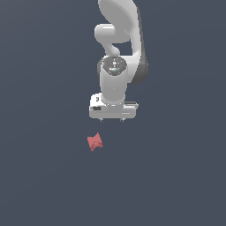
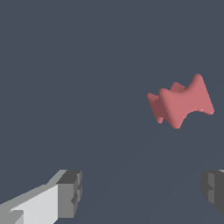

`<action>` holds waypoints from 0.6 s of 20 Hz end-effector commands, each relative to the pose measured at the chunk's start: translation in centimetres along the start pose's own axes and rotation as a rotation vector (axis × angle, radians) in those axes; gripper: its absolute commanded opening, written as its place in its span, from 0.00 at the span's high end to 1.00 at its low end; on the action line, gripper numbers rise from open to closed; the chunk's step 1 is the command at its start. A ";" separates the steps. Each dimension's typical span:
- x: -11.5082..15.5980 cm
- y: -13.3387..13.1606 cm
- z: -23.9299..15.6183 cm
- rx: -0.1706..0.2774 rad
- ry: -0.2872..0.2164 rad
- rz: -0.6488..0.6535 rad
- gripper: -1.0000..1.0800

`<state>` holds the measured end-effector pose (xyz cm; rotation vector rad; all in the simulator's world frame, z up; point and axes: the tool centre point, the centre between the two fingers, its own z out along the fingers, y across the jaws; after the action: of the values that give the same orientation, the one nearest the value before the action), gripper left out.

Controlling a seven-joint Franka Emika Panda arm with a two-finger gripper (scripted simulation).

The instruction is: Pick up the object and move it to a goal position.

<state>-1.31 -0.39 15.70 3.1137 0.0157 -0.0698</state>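
So at this point the gripper was spread wide with nothing between the jaws, and the red object was sitting on the flat grey floor, apart from the gripper, a bit below it and toward the exterior view's left. Nothing touching yet. In the wrist view the object sat off-centre, much closer to one dark finger pad than to the other, so I'd say the step in hand was still the approach and it wasn't lined up. To do it well I'd centre the jaws over the object first, then drop straight down and close across the pinched waist instead of the flared ends, since the flares look like they'd squirt out. As for orientation, the object's long axis ran from flare to flare, lying roughly flat and tilted a little in the exterior view, its exterior-view-right end slightly higher. No goal marker visible that I could tell.
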 end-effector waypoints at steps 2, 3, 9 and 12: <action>0.0 0.0 0.0 0.000 0.001 0.000 0.04; 0.1 0.1 -0.1 0.000 0.003 0.000 0.04; 0.7 0.5 -1.7 0.002 0.036 0.000 0.04; 0.7 0.5 -1.7 0.002 0.037 0.002 0.04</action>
<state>-0.54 -0.83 17.40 3.1167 0.0139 -0.0133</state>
